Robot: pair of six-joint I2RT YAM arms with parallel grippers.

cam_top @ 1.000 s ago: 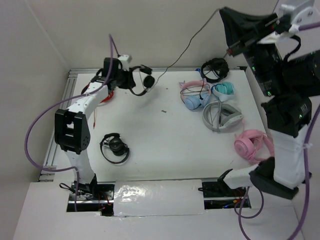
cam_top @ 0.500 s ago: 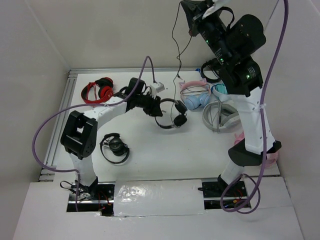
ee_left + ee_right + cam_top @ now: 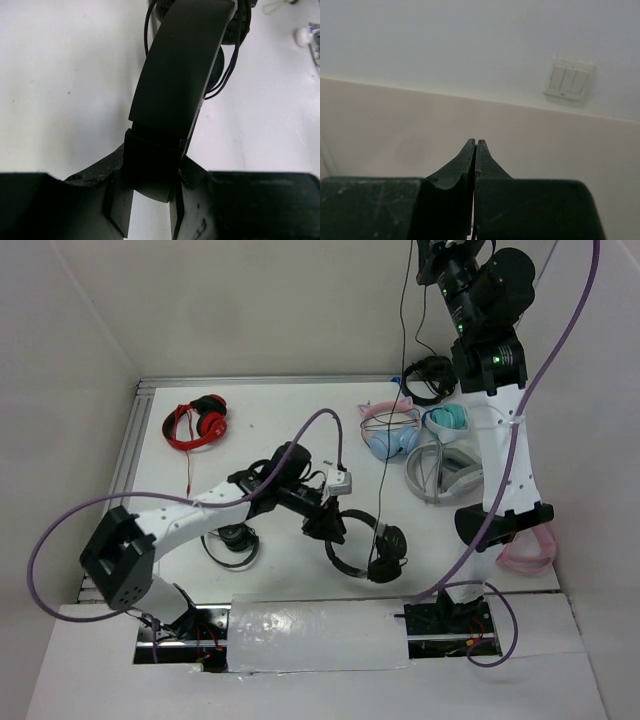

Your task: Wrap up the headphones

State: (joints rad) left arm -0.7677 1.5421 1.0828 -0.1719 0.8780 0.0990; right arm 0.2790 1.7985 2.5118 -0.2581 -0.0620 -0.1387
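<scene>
**Headphones clamped by the left gripper, cable strung up to the right**

Off-white matte walls (image 3: 250, 300) meet in a corner behind one flat white table (image 3: 300, 420), which has an aluminium rail (image 3: 128, 450) on its left and far edges. Two white-and-black arms: the left arm (image 3: 180, 520) is stretched low across the near middle of the table. The right arm (image 3: 503, 450) is reared up tall at right, its top at the frame edge.

Eight headphone pairs by quick count.
- **Task pair:** the black on-ear headphones (image 3: 392, 541) have a thin headband and round padded cups and sit near centre-front of the table. The left gripper (image 3: 322, 527) has its fingers clamped on the flat headband. Cannot tell whether the cups touch the table.
- **Seven loose pairs:**
  - glossy red pair (image 3: 195, 425), far left
  - compact black pair (image 3: 232, 540), partly under the left arm
  - crowded cluster at right: black pair (image 3: 430, 378), pale blue pair with pink cat ears (image 3: 385, 440), teal pair (image 3: 447, 420), grey-white pair (image 3: 440, 472)
  - pink pair (image 3: 527, 555), behind the right arm

The long thin black cable (image 3: 404, 330) runs from the headphones straight up to the right gripper (image 3: 475, 145). Its fingers are pressed together with no gap, and the cable is too thin to see in the wrist view. A white three-rocker wall switch (image 3: 569, 79) is on the wall beyond.
</scene>
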